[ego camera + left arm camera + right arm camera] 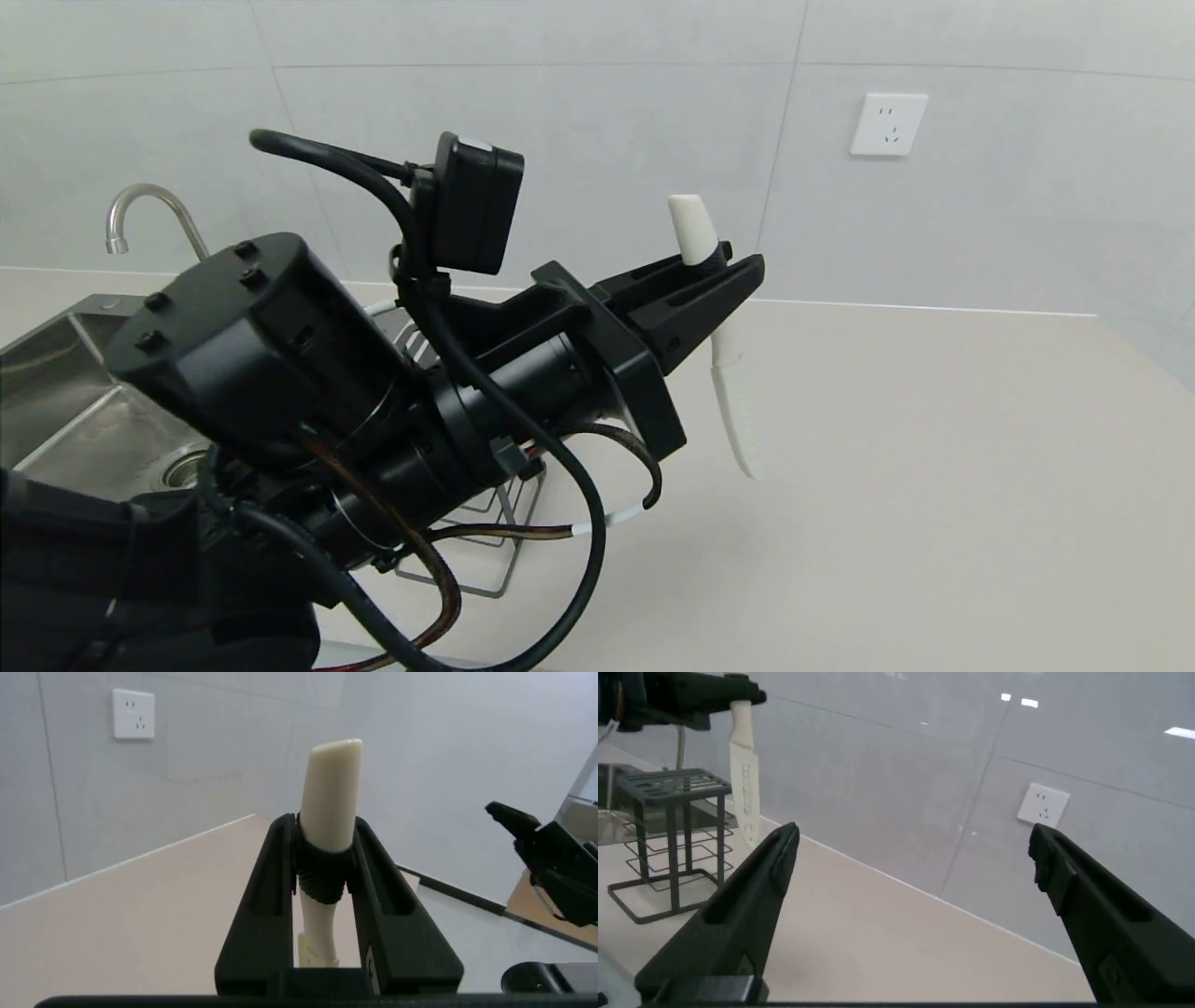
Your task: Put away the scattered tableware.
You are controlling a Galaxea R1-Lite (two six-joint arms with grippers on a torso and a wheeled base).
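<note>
Item: white plastic serrated table knife (733,411). Hangs upright above the beige countertop (934,485), handle at 12 o'clock, blade tip at 6.
Holder: left gripper (724,271), jaws clamped on the handle's middle.
Black wire cutlery rack (512,532) sits toward 8 o'clock of the knife.
Right gripper (910,868): jaws wide apart, holding nothing.
Handling, judged: light, stiff, smooth and probably slippery. Grip the handle, not the serrated blade.

— How much of the wire rack (504,560) can you see?
— From the head, only parts of it. The left arm (280,373) covers the rest, and the sink (65,392) runs off the edge.
— And the knife (332,793)?
— From the wrist, its blade is mostly hidden behind the left gripper (327,833).
</note>
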